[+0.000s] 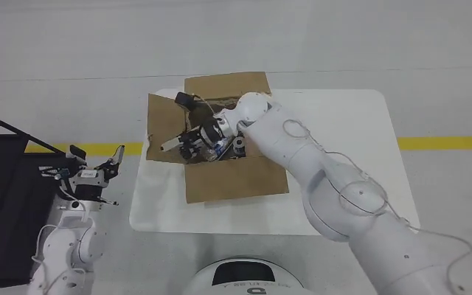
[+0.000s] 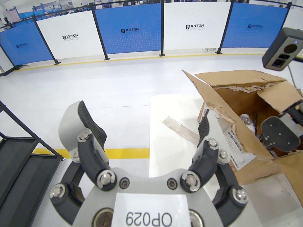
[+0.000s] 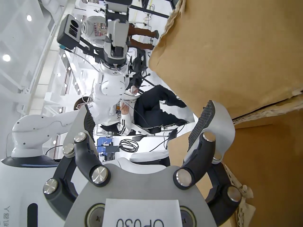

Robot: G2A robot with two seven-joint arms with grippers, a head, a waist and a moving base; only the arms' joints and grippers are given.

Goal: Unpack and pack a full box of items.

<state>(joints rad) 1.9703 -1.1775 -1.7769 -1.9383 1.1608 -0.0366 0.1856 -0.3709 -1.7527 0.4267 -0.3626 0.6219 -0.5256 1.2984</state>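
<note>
Since the cardboard box [image 1: 228, 181] sits open on the bench [image 1: 346, 125] with its items [image 2: 247, 121] inside, I judge unpacking is only starting, so my right hand [image 3: 149, 112] is above the box, spread wide and empty, while my left hand [image 2: 144, 116] hangs released beside the bench, clear of it.

place: factory-style robot lab hall
walls: blue and white fence panels [image 2: 132, 28] on black posts [image 2: 100, 36], ringing the cell
floor: pale glossy floor [image 2: 94, 83], yellow line [image 2: 127, 152] marking
ceiling: high, rows of spot lights [image 3: 6, 57]
gear: white table [image 1: 346, 118], black rack [image 2: 21, 161], cable coil [image 3: 129, 145]
</note>
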